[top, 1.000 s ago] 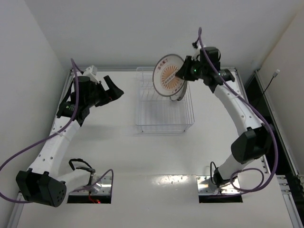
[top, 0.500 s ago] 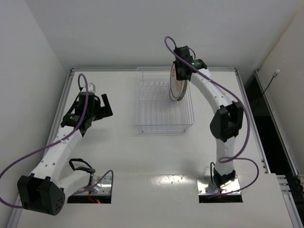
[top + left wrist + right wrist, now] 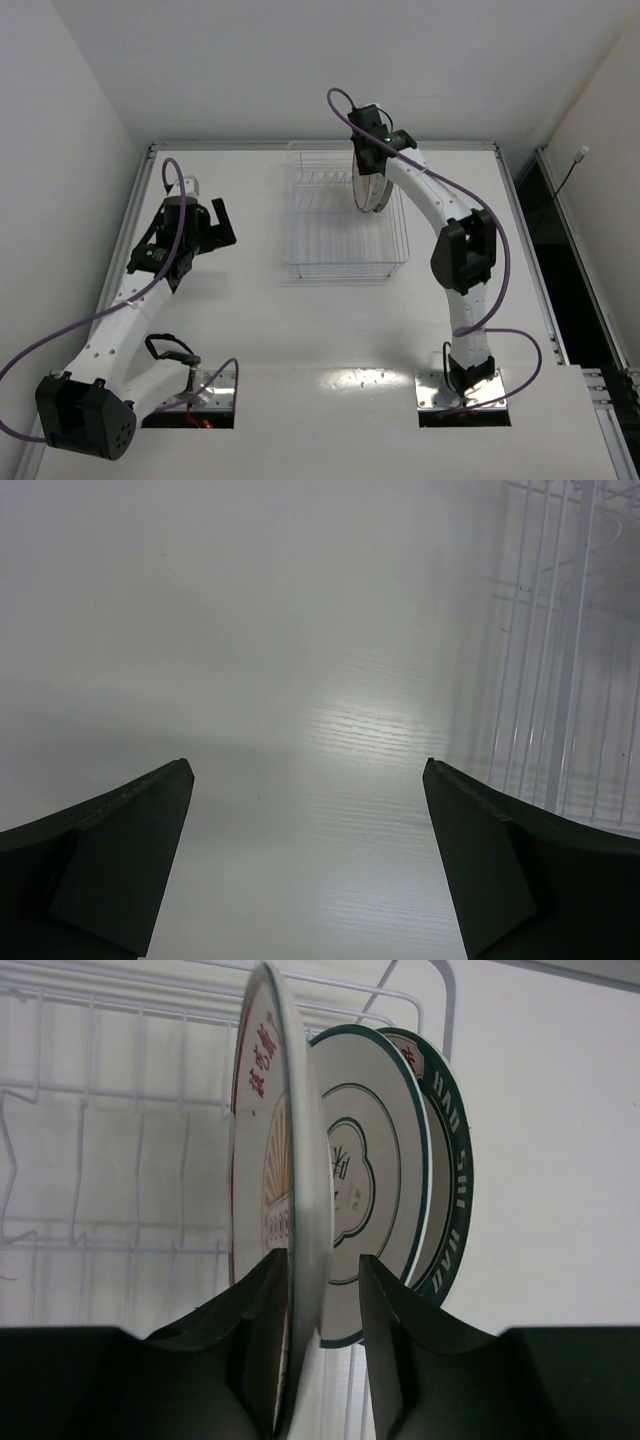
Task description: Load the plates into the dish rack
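The orange sunburst plate (image 3: 280, 1160) stands on edge in the clear dish rack (image 3: 100, 1090), between my right gripper's (image 3: 322, 1257) jaws. The left finger lies against its face. A narrow gap shows between its back and the right finger. Behind it stand the ring-and-motif plate (image 3: 365, 1170) and the teal lettered plate (image 3: 450, 1180). From above, the plates (image 3: 372, 185) sit at the rack's (image 3: 340, 250) back right, under my right gripper (image 3: 365, 150). My left gripper (image 3: 222, 222) is open and empty over the table, left of the rack (image 3: 560, 630).
The rack's front and left slots hold nothing. White walls close the table at the back and left. The table's right edge drops off beside a dark gap (image 3: 530, 200).
My right arm turned the orange plate from face-up above the rack to edge-on and lowered it into the slots beside the other two. My left arm drew back towards the left and lowered.
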`<state>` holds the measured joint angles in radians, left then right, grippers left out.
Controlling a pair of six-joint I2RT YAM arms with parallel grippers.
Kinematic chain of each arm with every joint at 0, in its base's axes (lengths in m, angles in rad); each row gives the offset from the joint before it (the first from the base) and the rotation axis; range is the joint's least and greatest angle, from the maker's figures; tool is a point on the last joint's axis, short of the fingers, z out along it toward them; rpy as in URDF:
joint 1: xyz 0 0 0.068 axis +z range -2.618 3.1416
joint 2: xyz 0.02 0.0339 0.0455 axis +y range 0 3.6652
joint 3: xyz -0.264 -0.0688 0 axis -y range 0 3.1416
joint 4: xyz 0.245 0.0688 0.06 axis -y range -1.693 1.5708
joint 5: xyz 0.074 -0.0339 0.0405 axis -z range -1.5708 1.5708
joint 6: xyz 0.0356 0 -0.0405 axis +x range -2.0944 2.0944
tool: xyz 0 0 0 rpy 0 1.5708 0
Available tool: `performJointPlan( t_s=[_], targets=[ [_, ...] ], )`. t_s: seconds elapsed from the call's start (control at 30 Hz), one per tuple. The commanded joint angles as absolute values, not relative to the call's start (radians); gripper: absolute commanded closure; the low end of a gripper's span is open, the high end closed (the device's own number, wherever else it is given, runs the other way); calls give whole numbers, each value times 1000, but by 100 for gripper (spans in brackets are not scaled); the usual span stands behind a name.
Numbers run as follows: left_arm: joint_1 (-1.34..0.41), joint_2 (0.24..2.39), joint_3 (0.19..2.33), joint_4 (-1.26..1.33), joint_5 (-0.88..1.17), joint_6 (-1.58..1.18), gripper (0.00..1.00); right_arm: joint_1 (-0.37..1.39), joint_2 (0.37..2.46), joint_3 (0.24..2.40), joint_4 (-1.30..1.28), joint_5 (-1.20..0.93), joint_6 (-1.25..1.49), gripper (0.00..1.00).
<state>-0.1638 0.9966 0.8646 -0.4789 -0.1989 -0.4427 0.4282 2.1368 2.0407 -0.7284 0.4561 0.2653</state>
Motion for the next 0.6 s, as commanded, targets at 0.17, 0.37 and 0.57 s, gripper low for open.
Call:
performJointPlan(
  t_s=[0.17,0.37,0.57],
  targets=[
    [-158,1011,873,-443,-204,-425,0,434,2086,2164,-759,445,284,17],
    [-158,1011,873,-443,-213,-425,0,416,1898,2076,-764,445,284,0],
    [-158,1002,873,-443,-222,-425,0,387,1666,1958,-830,365,249,0]
  ],
)
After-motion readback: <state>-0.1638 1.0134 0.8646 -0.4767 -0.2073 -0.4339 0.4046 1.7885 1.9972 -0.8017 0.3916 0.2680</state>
